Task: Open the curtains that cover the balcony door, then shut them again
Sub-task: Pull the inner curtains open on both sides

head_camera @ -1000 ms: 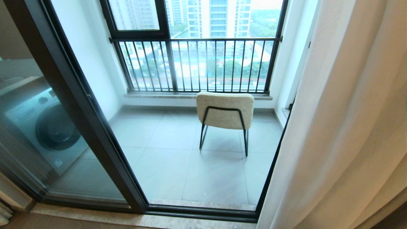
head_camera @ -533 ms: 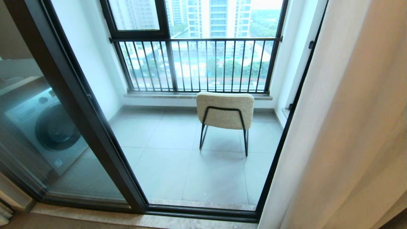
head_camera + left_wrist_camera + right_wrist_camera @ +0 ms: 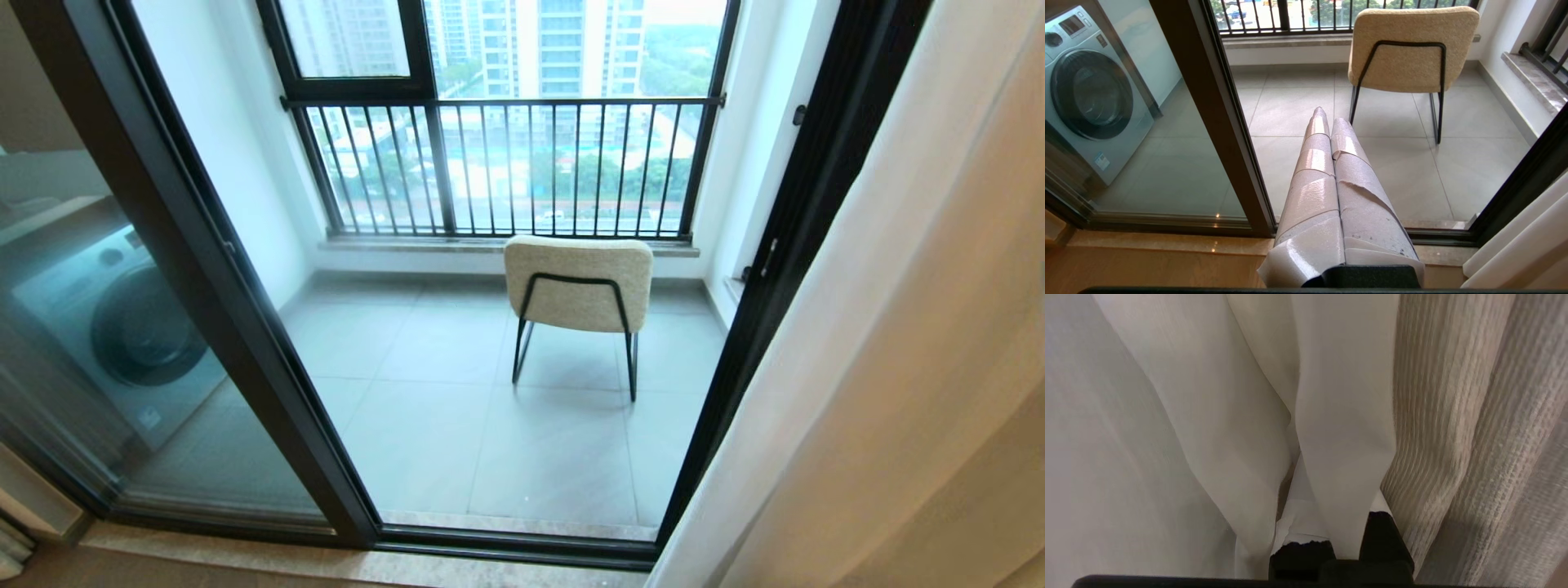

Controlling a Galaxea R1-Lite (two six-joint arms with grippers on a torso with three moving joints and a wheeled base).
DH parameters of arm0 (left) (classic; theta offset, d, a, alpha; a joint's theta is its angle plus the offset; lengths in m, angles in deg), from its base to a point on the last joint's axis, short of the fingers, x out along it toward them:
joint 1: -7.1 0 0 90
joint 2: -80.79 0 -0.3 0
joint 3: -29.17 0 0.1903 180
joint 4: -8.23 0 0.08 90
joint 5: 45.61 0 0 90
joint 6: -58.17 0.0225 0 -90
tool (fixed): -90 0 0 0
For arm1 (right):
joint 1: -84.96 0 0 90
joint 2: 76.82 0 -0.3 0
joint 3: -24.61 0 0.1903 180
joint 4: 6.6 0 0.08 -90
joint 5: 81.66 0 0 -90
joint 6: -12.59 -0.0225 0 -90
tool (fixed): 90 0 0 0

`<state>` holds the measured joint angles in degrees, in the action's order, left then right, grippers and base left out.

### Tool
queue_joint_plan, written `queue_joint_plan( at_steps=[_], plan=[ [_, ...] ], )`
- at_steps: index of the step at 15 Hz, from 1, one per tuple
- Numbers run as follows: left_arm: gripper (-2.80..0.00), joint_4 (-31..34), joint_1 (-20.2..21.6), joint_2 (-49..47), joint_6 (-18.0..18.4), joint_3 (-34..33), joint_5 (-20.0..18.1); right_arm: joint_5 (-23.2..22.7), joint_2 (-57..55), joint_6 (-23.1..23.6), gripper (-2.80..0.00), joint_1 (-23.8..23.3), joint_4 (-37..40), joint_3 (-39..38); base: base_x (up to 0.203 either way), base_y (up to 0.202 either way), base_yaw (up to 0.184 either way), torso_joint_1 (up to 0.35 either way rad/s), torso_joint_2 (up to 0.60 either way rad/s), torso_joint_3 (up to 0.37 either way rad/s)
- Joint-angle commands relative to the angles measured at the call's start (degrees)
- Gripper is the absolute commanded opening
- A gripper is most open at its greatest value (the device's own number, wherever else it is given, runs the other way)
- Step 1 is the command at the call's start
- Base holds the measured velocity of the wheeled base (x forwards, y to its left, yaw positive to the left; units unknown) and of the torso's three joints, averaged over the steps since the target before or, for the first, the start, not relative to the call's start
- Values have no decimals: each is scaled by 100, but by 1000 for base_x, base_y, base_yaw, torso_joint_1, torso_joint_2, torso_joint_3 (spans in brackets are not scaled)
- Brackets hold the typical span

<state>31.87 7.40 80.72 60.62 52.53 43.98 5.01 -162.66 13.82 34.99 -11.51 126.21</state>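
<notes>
Curtains (image 3: 890,351), floor-length sheer white fabric w/ thicker beige-tan drape behind, bunched at 3–4 o'clock in head view, hanging in long folds just beside the door's right jamb. Right gripper (image 3: 1331,522) not in head view; right wrist cam shows it buried in the sheer folds, fingers pinched together on a white fold, ribbed beige drape (image 3: 1453,416) touching on one side. Left gripper (image 3: 1327,122) seen only in left wrist cam: two pale tape-wrapped fingers (image 3: 1314,163) pressed together, nothing between them, pointing out toward the balcony floor, apart from the fabric. Beige stone threshold strip (image 3: 326,559) runs along 6–7 o'clock, near edge. Next out, balcony door (image 3: 245,327): tall glass panels in dark brown-black metal frame, centre post slanting from 11 to 6 o'clock, right jamb at 2–4 o'clock fully uncovered. Behind left glass at 9 o'clock, grey front-load washing machine (image 3: 122,327). Past the door, grey tiled balcony floor (image 3: 424,392). At centre, 12–1 o'clock, cream boucle chair on thin black metal legs (image 3: 578,282), back toward cam. Farthest, black-framed window w/ vertical railing bars (image 3: 506,163) at 12 o'clock, tower blocks beyond.
</notes>
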Motion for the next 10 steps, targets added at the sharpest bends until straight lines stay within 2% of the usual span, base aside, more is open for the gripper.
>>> queue_joint_plan(
  at_steps=[1,5,10],
  plan=[
    [-280,0,0,-1,1,0,4,-5,-444,-16,-280,-325,-42,173,0,0,0,0,0,0],
    [-280,0,-2,-1,1,0,1,-10,-901,-89,-280,-821,-345,295,0,0,0,0,0,0],
    [-280,0,5,-1,1,0,-2,-4,-1376,-97,-280,-1194,-793,298,0,0,0,0,0,0]
  ],
)
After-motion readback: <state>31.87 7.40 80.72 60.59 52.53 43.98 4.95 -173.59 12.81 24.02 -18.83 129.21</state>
